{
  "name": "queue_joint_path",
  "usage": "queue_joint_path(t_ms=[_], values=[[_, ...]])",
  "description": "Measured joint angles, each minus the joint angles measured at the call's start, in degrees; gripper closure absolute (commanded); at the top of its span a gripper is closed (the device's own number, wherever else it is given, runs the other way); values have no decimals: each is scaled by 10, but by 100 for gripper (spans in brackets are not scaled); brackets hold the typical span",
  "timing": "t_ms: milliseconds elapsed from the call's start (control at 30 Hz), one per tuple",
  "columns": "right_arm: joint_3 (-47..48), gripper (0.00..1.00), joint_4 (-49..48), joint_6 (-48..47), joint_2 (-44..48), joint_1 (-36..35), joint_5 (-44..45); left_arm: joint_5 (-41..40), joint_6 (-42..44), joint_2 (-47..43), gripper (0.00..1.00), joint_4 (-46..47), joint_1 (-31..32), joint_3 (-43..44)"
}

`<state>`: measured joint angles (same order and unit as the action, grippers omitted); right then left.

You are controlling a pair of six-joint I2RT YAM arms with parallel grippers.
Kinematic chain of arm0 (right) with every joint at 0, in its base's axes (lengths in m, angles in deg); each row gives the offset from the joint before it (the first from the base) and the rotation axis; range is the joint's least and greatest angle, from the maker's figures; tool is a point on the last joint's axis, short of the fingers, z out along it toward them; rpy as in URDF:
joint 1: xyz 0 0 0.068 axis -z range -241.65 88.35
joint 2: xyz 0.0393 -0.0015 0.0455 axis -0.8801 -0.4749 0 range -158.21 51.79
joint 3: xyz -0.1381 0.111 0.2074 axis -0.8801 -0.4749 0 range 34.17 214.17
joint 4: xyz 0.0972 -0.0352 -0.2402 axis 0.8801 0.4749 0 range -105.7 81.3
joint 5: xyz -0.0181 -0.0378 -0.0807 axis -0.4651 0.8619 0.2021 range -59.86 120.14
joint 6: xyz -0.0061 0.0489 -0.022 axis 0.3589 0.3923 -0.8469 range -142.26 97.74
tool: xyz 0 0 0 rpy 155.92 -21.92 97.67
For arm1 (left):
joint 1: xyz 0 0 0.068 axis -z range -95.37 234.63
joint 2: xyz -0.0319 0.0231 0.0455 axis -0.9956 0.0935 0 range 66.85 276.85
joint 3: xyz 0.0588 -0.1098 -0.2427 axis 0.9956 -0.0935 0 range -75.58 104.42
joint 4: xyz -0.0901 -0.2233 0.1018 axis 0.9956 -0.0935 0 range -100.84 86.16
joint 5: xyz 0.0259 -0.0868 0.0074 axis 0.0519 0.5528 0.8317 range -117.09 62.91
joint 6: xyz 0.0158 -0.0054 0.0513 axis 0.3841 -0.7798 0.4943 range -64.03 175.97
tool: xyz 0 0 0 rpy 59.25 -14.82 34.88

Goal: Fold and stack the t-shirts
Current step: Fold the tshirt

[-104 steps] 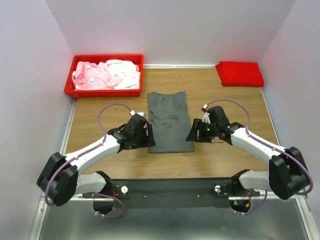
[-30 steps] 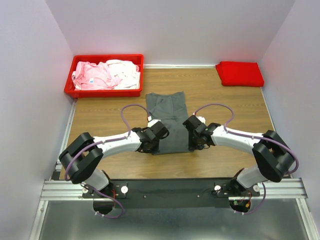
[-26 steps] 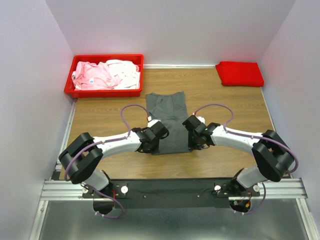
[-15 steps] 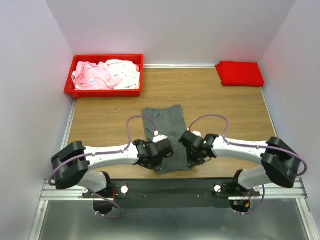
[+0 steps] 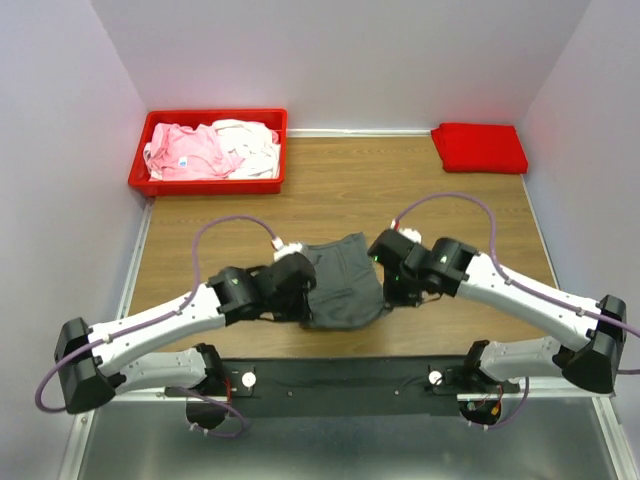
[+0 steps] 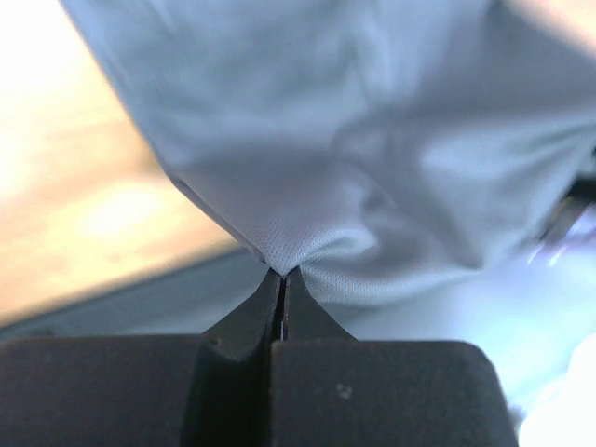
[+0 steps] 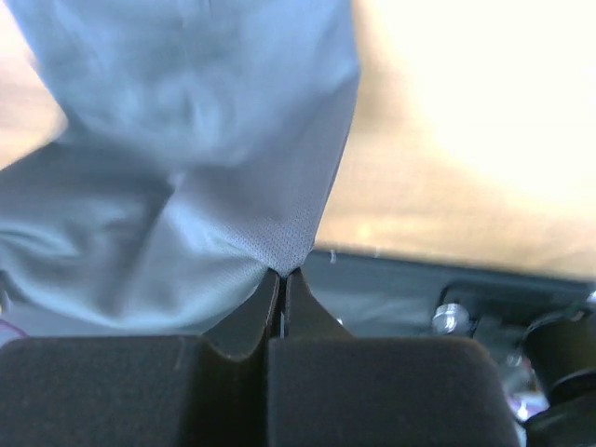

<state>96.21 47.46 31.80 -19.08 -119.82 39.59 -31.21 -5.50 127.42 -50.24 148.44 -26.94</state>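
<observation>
Now left end effector (image 6: 282, 273) and right end effector (image 7: 282, 272) clamp corners of the dark grey t-shirt (image 5: 340, 285), which runs toward 12 o'clock

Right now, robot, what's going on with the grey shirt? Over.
Shut on grey shirt: left fingers, right fingers. Shirt spread out between them. Far back: red bin, red shirt.

Wood-grain table (image 5: 420, 190) w/ pale lilac walls (image 5: 340, 60) on 3 sides, evenly lit.
</observation>
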Motion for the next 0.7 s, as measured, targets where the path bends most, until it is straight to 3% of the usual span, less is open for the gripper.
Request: queue_joint_path(t_ms=[100, 233, 700], values=[[60, 99, 8, -46, -21, 51, 26, -12, 53, -16, 100, 5, -85, 25], [147, 99, 18, -106, -80, 97, 47, -14, 109, -11, 100, 18, -150, 43], [310, 99, -6, -268, -254, 175, 22, 48, 231, 34, 100, 112, -299, 39]])
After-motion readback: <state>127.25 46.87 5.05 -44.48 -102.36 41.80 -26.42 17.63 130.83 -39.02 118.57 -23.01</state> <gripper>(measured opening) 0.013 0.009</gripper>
